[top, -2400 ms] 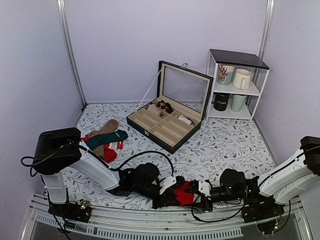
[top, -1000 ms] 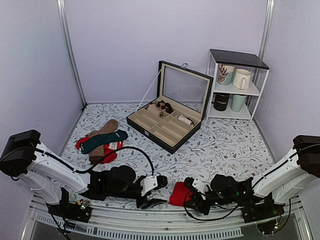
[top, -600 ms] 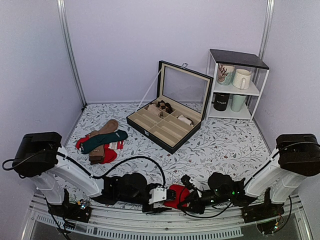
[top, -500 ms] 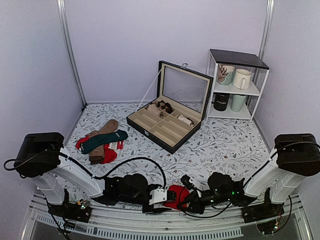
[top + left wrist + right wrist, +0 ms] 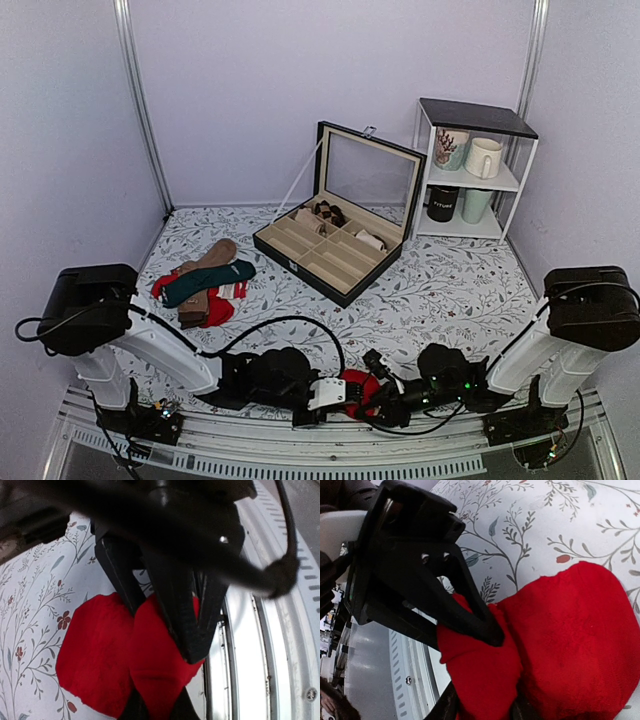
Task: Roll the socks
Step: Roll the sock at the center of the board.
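Two grippers meet on one lump of red fabric at the near edge of the desk [image 5: 450,290].

- Left gripper [image 5: 338,392]: fingers pressed together, pinching a fold of the socks [image 5: 358,385].
- Right gripper [image 5: 482,705]: fingers sit on either side of another fold, coming in from the opposite side. Whether they clamp it cannot be told.
- Socks: bright red and fuzzy, bunched into a rounded, doubled-over mass. They lie between the two grippers, just beside the metal rail [image 5: 240,645]. No cuff shows.
- Progress, as judged: the fabric is gathered and folded on itself, so rolling looks well under way. No tidy, self-holding roll is evident. Tucking and release appear left to do.
- Elsewhere: a heap of other socks [image 5: 205,285] lies far left, well apart. An open case [image 5: 340,240] and a shelf of mugs [image 5: 470,170] stand behind.
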Available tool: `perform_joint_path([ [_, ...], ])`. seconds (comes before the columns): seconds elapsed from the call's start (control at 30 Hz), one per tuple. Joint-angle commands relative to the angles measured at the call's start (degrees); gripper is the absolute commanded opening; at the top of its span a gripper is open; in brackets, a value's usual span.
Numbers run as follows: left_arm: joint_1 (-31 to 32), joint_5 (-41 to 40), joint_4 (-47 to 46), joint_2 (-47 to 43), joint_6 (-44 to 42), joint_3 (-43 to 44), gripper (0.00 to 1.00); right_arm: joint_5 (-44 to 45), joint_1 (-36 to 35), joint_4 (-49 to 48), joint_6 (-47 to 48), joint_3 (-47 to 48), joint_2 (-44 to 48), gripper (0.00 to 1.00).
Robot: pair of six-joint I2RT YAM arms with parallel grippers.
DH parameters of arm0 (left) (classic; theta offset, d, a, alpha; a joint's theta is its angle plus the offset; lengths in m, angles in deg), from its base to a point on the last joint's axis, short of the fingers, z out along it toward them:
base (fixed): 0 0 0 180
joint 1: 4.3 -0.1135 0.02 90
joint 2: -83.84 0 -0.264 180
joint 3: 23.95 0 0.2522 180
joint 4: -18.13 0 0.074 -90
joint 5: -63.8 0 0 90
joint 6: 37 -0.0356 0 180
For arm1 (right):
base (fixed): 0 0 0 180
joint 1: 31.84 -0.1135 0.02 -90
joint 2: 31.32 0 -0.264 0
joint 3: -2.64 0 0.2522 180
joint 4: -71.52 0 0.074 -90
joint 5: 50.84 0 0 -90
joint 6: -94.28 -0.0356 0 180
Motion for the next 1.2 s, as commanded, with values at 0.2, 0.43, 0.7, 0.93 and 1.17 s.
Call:
perform_joint_path([
  [0.2,-2.32,7.52,17.86,1.42,10.49,5.49,0.0,16.19,-1.15,19.05,8.87,-4.91,18.89,0.55],
  [0.43,-3.43,12.72,31.23,4.28,16.19,10.45,0.0,33.76,-9.06,14.18,31.3,-6.95,30.35,0.96],
  [0.7,-6.51,18.04,34.73,5.44,18.99,10.84,0.0,33.0,-13.17,14.25,35.0,-3.52,20.93,0.92],
  [0.93,-7.03,19.01,35.19,6.76,19.05,11.64,0.0,31.58,-14.6,13.49,33.55,-0.97,15.45,0.84],
  [1.17,-7.26,19.04,35.06,6.71,18.79,11.65,0.0,31.58,-14.73,13.44,30.8,0.97,12.23,0.54],
])
